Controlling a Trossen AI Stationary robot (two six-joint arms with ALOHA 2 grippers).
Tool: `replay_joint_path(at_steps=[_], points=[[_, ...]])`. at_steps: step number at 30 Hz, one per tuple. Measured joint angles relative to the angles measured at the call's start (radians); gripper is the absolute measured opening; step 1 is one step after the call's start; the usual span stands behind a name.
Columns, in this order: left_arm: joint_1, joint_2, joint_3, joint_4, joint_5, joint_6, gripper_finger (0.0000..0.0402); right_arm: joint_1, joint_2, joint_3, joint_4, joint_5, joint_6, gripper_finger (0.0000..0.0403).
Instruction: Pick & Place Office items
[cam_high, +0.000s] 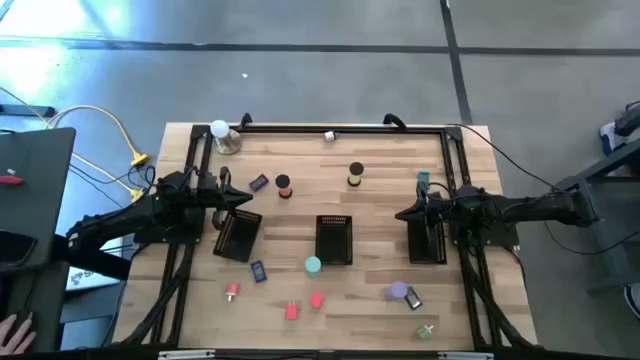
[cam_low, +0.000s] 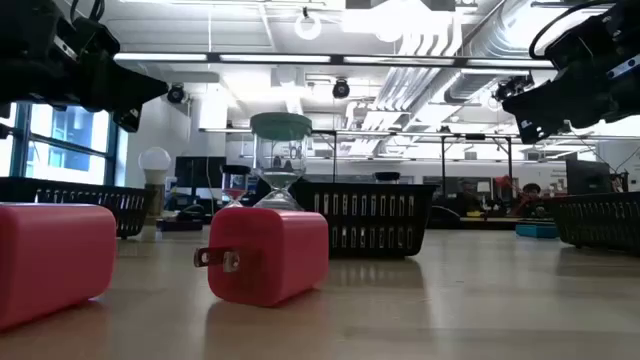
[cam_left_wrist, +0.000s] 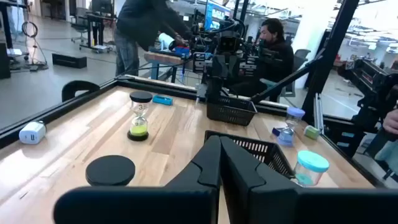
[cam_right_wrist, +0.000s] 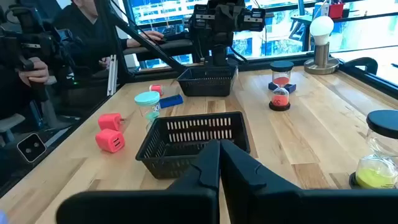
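Office items (cam_high: 316, 299) scattered round middle tray (cam_high: 333, 240); both grippers (cam_high: 238, 197) (cam_high: 404, 214) pressed together, empty — spread yours before descending

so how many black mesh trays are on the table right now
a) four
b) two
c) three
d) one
c) the high view shows three black mesh trays: a left one by the left gripper, a middle one, and a right one under the right gripper; both grippers' jaws are shut and empty.
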Motion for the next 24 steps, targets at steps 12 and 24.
replay_joint_path(at_steps=[12, 24], points=[[0.0, 0.0, 0.0, -0.001, 0.0, 0.03, 0.0001, 0.0, 0.0, 0.0, 0.0, 0.004, -0.002, 0.0002], [0.0, 0.0, 0.0, -0.003, -0.026, 0.027, 0.0001, 0.0, 0.0, 0.0, 0.043, 0.108, 0.0, 0.0002]])
